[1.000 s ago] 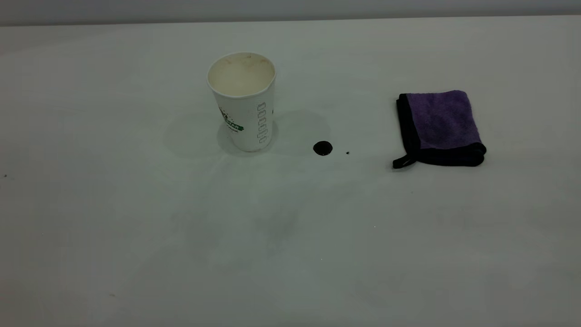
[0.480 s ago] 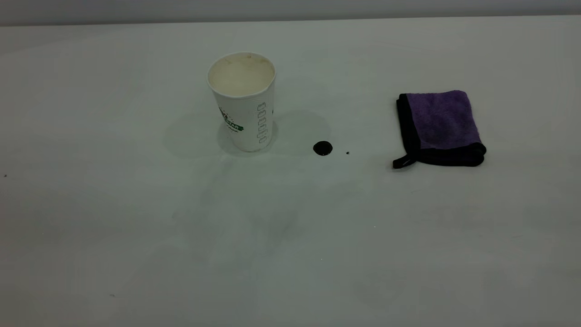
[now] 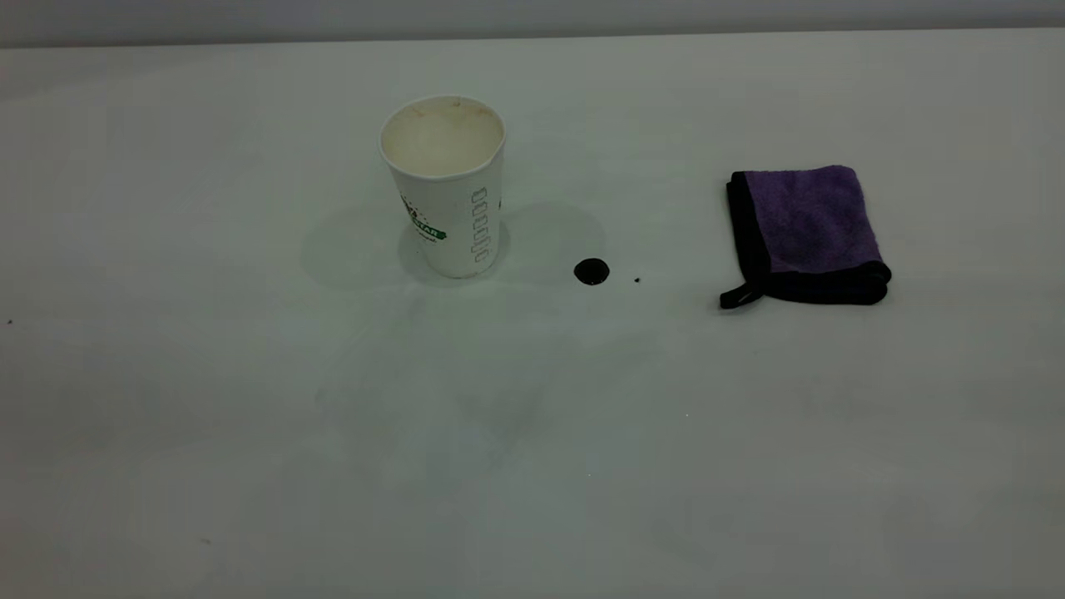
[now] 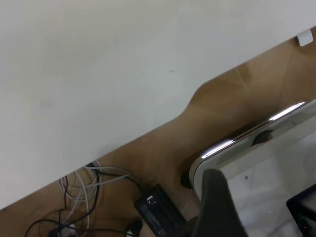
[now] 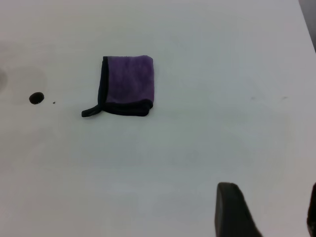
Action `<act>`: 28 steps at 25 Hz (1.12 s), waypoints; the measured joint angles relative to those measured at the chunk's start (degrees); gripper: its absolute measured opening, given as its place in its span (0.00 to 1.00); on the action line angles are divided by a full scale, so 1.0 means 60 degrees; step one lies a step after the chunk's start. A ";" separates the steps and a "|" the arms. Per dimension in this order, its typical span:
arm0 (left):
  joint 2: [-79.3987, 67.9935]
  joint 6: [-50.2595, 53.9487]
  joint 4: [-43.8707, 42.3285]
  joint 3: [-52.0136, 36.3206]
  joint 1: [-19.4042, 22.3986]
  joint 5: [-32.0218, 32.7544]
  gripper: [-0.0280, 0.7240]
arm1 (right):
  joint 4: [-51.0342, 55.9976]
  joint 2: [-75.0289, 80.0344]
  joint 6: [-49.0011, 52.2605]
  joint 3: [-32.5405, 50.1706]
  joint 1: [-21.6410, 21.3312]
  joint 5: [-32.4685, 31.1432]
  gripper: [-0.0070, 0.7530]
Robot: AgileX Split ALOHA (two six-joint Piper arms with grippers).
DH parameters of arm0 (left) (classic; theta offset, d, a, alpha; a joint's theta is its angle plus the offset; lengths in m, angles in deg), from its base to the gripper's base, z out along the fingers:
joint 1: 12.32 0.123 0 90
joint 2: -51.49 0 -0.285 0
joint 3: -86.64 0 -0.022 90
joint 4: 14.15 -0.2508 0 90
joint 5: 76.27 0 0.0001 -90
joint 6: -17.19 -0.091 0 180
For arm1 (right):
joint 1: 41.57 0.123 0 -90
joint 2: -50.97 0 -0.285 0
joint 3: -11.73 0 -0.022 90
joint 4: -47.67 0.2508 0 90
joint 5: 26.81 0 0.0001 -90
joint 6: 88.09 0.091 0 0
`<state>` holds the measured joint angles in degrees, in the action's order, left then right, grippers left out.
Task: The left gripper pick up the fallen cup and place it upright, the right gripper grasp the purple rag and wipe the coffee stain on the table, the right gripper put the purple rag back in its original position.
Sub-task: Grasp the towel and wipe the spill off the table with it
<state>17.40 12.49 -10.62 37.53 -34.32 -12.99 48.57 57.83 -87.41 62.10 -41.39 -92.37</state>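
The right gripper point(image 5: 266, 210) hung high above the table point(image 3: 250, 416), at the lower right of its own wrist view, its two dark fingers spread apart with nothing between them. The left gripper point(image 4: 217, 207) sat off past the table's edge, over brown floor and cables; only one dark finger showed there, but the gripper was wide open.

Out on the table the purple rag point(image 3: 805, 235) lay folded at the right of the exterior view, its short black loop tag pointing toward the lower left. The coffee stain point(image 3: 591, 271) sat near the middle, well apart from the rag. The cup point(image 3: 445, 183) stood upright to the left, just beside the stain but not touching it, so that part looked done.

The step in hand seemed to be fetching the rag. To do it well, I judged, the right gripper should come down over the middle of the folded rag, pinch through all the layers rather than the loop, and note the spot for its return.
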 joint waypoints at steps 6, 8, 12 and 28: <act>0.0386 -0.0011 0.0032 0.0000 0.0217 -0.0003 0.78 | 0.0000 0.0000 0.0000 0.0000 0.0000 0.0000 0.54; 0.0803 -0.0011 0.0032 0.0000 0.0634 -0.0003 0.78 | 0.0000 0.0000 0.0000 0.0000 0.0000 0.0000 0.54; 0.1951 -0.0011 0.0032 0.0000 0.1875 0.0007 0.78 | 0.0000 0.0000 0.0000 0.0000 0.0000 0.0000 0.54; 0.4568 -0.0019 0.0042 0.0000 0.3190 0.0179 0.77 | 0.0557 0.1943 -0.1818 -0.1047 0.0000 0.0577 0.68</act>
<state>44.80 12.37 -10.36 37.53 -15.17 -11.92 51.91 69.49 -98.31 55.82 -41.39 -88.90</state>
